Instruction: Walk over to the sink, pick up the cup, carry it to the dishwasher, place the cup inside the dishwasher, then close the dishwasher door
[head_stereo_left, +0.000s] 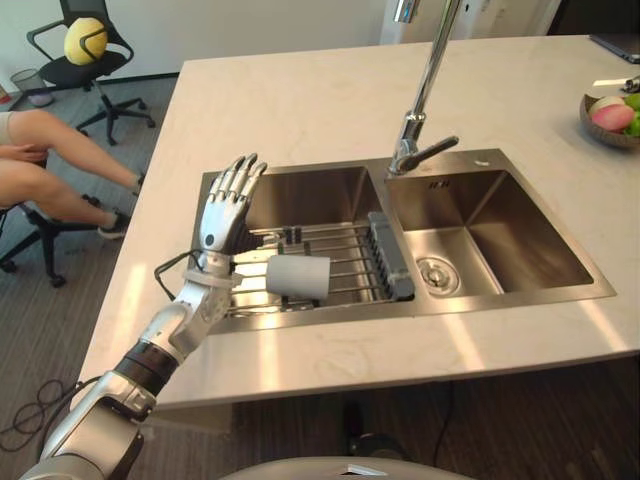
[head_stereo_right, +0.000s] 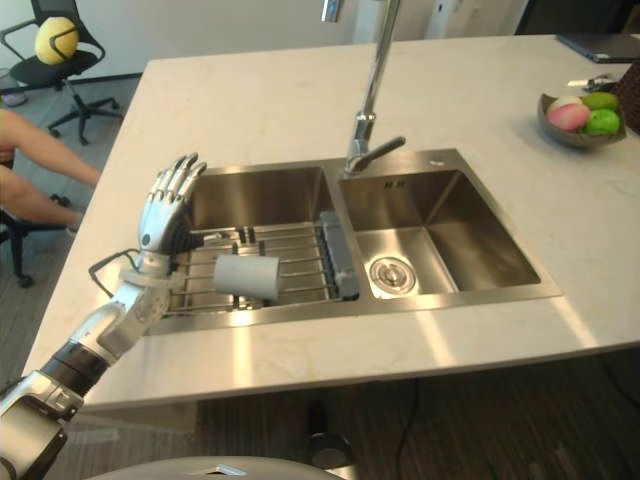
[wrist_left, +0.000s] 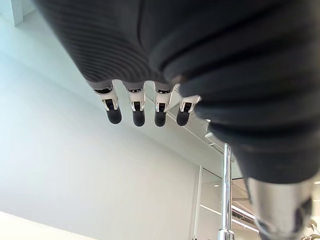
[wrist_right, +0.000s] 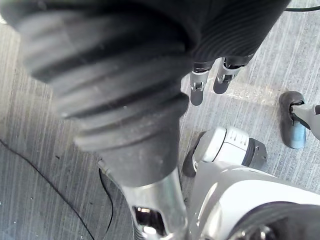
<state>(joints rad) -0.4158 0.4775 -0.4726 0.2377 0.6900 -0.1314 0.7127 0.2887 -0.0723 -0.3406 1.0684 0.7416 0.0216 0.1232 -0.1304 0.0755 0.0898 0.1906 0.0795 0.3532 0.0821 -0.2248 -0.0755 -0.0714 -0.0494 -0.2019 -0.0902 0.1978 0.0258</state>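
A light grey cup (head_stereo_left: 298, 277) lies on its side on a wire rack (head_stereo_left: 345, 250) in the left basin of the steel double sink (head_stereo_left: 520, 225). Its open end faces left. My left hand (head_stereo_left: 225, 212) is raised over the sink's left rim, just left of the cup and apart from it. Its fingers (wrist_left: 135, 114) are straight, point away from me and hold nothing. My right hand (wrist_right: 198, 91) hangs low over the grey floor with relaxed fingers and holds nothing.
A tall chrome faucet (head_stereo_left: 425, 95) rises behind the divider between the basins. A bowl of fruit (head_stereo_left: 610, 118) stands at the counter's far right. Left of the counter are a seated person's legs (head_stereo_left: 55, 160) and a black office chair (head_stereo_left: 80, 55).
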